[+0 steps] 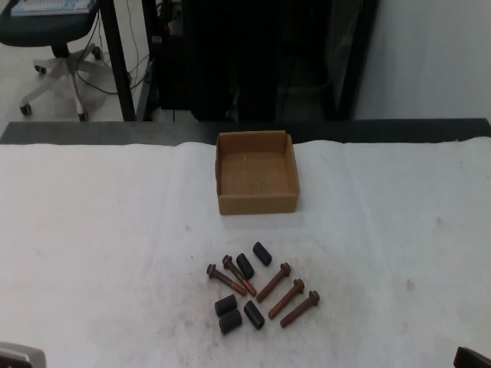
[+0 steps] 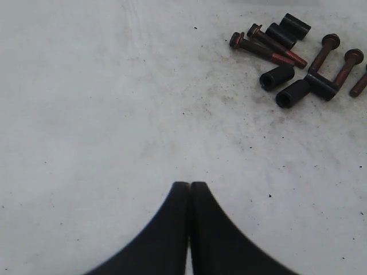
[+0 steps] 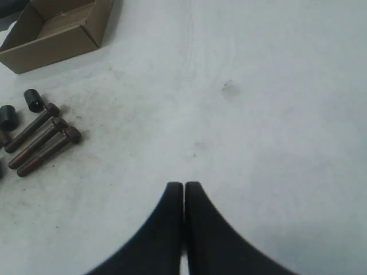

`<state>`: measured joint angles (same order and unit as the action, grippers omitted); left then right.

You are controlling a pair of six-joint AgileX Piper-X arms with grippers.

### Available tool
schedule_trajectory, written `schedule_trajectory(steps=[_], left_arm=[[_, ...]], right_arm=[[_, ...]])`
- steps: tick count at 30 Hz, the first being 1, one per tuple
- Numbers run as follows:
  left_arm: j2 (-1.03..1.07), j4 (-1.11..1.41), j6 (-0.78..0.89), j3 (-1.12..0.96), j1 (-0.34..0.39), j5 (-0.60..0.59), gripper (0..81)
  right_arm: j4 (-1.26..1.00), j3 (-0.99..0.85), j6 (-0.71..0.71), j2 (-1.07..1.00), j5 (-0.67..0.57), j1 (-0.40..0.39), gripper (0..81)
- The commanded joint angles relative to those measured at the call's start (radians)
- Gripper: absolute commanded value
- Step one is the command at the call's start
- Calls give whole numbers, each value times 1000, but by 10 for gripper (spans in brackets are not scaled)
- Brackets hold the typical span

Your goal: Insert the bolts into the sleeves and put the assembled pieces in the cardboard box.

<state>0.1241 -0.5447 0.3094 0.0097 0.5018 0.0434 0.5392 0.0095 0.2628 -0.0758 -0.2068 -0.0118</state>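
Left gripper (image 2: 190,186) and right gripper (image 3: 183,186) each hang low over the smudged white cloth (image 1: 92,230), black fingers pressed together on nothing; rusty-brown flanged bolts (image 1: 274,282) and black tubular sleeves (image 1: 245,265) lie loose in one cluster, near the open-topped cardboard box (image 1: 257,203).

Five bolts (image 1: 274,281), five sleeves (image 1: 262,254), one cardboard box (image 1: 257,204)

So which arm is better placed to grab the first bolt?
Right, probably. Three bolts lie side by side, none overlapping, nearest the right gripper. The two bolts nearest the left gripper seem to touch, with sleeves close by. Both grippers are shut.
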Motion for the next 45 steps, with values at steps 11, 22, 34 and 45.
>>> schedule_trajectory(steps=[11,22,34,45], left_arm=[[-5,116,5,-10,-2,-1,2],[-5,453,122,-10,-2,-110,2],[-5,476,122,-10,-2,-112,2],[-5,476,122,-10,-2,-112,2]], right_arm=[[-17,-10,-11,6,0,2,8],[-495,-10,93,6,-12,2,8],[-767,-10,216,6,-9,2,8],[-791,-10,618,6,-75,1,8]])
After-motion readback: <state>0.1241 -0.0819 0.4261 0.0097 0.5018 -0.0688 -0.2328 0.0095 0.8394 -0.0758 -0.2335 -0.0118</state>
